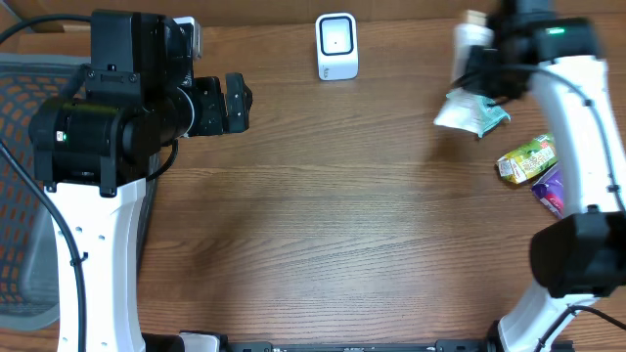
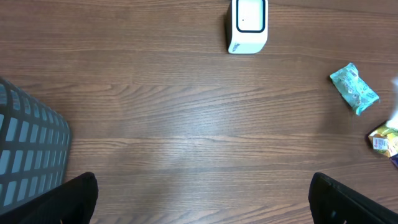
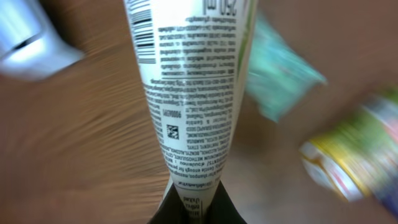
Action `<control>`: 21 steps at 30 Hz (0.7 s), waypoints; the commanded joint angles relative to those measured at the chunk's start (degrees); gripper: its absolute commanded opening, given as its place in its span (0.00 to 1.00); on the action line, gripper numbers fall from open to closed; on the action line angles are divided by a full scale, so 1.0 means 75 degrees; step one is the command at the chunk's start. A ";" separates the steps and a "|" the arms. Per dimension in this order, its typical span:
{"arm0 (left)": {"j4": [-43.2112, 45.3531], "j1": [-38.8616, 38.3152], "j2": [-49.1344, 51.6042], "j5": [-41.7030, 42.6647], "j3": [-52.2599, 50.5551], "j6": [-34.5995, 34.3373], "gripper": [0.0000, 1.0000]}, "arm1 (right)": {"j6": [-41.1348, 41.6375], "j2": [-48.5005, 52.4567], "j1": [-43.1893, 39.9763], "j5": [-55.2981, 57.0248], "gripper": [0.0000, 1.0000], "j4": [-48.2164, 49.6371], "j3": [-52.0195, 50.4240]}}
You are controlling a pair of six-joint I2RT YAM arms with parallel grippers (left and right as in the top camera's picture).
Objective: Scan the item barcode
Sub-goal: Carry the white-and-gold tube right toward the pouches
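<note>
The right gripper (image 3: 194,204) is pressed together on the crimped tail of a white tube (image 3: 193,93), holding it lifted above the far right part of the table (image 1: 323,225), near the teal packet (image 1: 477,115) and the yellow-green packet (image 1: 528,158). The left gripper (image 1: 230,105) is spread wide and holds nothing, with the mesh basket (image 2: 31,149) beside it. The scanner (image 1: 336,46) stands at the table's far edge, well apart from the tube.

The step in hand looks like setting the tube down by the packets. The barcode (image 3: 143,31) sits on the printed face, toward the end away from the grip and close to one edge. For a scan, that face should be turned squarely to the scanner's front, not offered at a glancing angle. The skin is curved and glossy, so a slight roll may be needed to lose the glare. With only the tail pinched, the body may sway as it is set down
</note>
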 commanded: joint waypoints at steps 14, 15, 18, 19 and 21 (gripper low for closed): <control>0.0009 -0.0009 0.0032 -0.0026 0.0070 0.0125 1.00 | 0.3229 0.0108 -0.2891 0.1064 0.04 0.1204 -0.3302; 0.0009 -0.0009 0.0032 -0.0026 0.0070 0.0125 1.00 | 0.2993 0.0108 -0.2923 0.1064 0.04 0.1384 -0.3471; 0.0009 -0.0009 0.0032 -0.0026 0.0070 0.0125 1.00 | 0.2092 0.0108 -0.2938 0.1058 0.09 0.1635 -0.3625; 0.0009 -0.0009 0.0032 -0.0026 0.0070 0.0125 1.00 | 0.1833 0.0108 -0.2938 0.1029 0.14 0.1649 -0.3625; 0.0009 -0.0009 0.0032 -0.0026 0.0070 0.0125 1.00 | 0.1384 0.0105 -0.2914 0.0758 0.28 0.1652 -0.3593</control>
